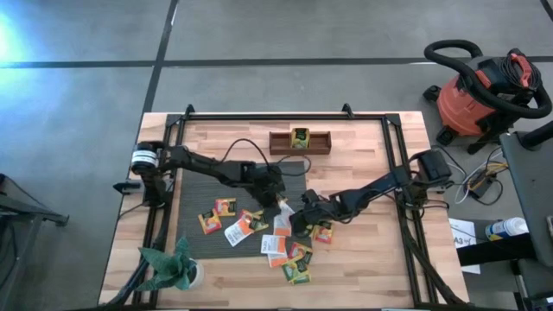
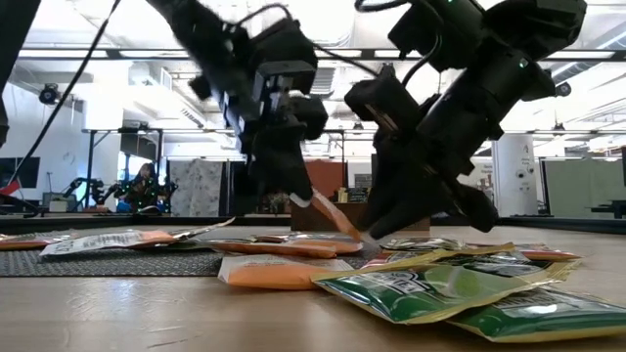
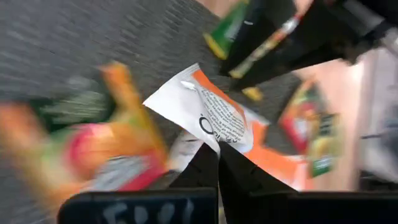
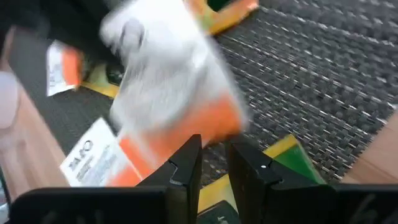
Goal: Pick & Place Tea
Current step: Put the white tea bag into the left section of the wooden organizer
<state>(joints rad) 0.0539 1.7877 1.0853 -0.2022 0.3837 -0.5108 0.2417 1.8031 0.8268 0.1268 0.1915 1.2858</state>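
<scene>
Over mat (image 1: 194, 226) | left gripper (image 3: 217, 163) pinching white-orange packet (image 3: 214, 115) | print unreadable

Overhead view evenly lit with glare at its left edge; low view backlit; both wrist views motion-blurred.

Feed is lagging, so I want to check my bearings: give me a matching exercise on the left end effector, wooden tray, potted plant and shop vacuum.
Things:
1. left end effector
2. wooden tray
3. potted plant
4. shop vacuum

Places or states:
A. off the table, to its right
B. shut on a white-and-orange packet
C. near-left table corner
D. far table edge, one green packet inside

Pairs: 1-B, 2-D, 3-C, 4-A
</scene>
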